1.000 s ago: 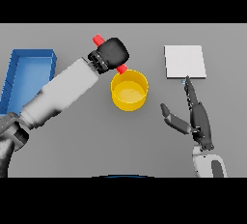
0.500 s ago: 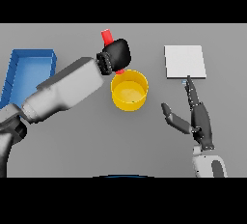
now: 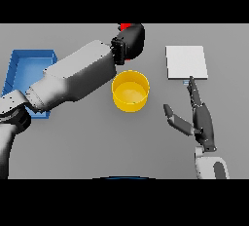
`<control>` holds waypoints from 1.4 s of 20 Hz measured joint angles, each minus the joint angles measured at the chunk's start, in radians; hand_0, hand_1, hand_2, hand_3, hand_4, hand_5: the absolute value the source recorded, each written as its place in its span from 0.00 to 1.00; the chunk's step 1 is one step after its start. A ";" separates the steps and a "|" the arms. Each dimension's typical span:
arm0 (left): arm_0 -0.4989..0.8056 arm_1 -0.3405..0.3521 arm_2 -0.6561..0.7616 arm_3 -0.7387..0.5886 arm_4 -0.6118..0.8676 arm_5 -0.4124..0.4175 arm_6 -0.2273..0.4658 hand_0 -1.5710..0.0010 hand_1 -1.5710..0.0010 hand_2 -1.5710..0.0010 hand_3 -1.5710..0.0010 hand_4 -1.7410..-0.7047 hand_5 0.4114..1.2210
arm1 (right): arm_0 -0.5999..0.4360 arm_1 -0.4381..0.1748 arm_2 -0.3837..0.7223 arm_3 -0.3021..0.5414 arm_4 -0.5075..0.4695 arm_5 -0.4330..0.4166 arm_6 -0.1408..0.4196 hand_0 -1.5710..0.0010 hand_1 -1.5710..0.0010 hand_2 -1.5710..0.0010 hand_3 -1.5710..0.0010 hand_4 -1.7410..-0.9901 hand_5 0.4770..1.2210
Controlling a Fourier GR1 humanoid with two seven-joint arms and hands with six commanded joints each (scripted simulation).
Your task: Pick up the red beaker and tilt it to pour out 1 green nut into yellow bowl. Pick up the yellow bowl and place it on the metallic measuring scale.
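My left hand (image 3: 131,41) is shut on the red beaker (image 3: 126,27), of which only a small red part shows above the dark fingers at the far edge of the view. The hand hangs just behind the yellow bowl (image 3: 130,90), which stands at the table's middle. I cannot make out a green nut inside the bowl. The metallic measuring scale (image 3: 186,62), a pale square plate, lies to the right of the bowl. My right hand (image 3: 199,118) stands open near the front right, fingers pointing toward the scale's near edge.
A blue tray (image 3: 19,69) lies at the left, partly covered by my left forearm (image 3: 73,79), which slants across the table from the lower left.
My left hand has carried the red beaker further away and to the right, rising above the bowl's far rim, so more of the beaker is hidden. The right hand has stayed put.
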 measured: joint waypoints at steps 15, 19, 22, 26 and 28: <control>-0.212 0.278 0.809 0.469 0.570 -0.017 0.211 0.00 0.00 0.00 0.02 0.00 1.00 | -0.039 -0.013 0.012 0.023 -0.015 0.033 -0.028 1.00 1.00 1.00 1.00 0.83 0.16; -0.060 0.338 0.975 0.497 0.742 0.087 0.314 0.00 0.00 0.00 0.01 0.00 1.00 | -0.049 -0.032 0.012 0.029 0.004 0.033 -0.017 1.00 1.00 1.00 1.00 0.81 0.19; 0.077 0.342 1.043 0.461 0.828 0.198 0.408 0.00 0.00 0.00 0.00 0.00 1.00 | -0.048 -0.027 0.022 0.040 0.008 0.038 -0.018 1.00 1.00 1.00 1.00 0.81 0.21; 0.236 0.348 1.146 0.364 0.957 0.263 0.549 0.00 0.00 0.00 0.00 0.00 1.00 | -0.036 -0.031 0.027 0.032 -0.001 0.051 -0.028 1.00 1.00 1.00 1.00 0.82 0.24; 0.344 0.329 1.172 0.272 1.011 0.289 0.572 0.00 0.00 0.00 0.00 0.00 1.00 | -0.052 -0.039 0.009 0.040 -0.021 0.056 -0.020 1.00 1.00 1.00 1.00 0.81 0.26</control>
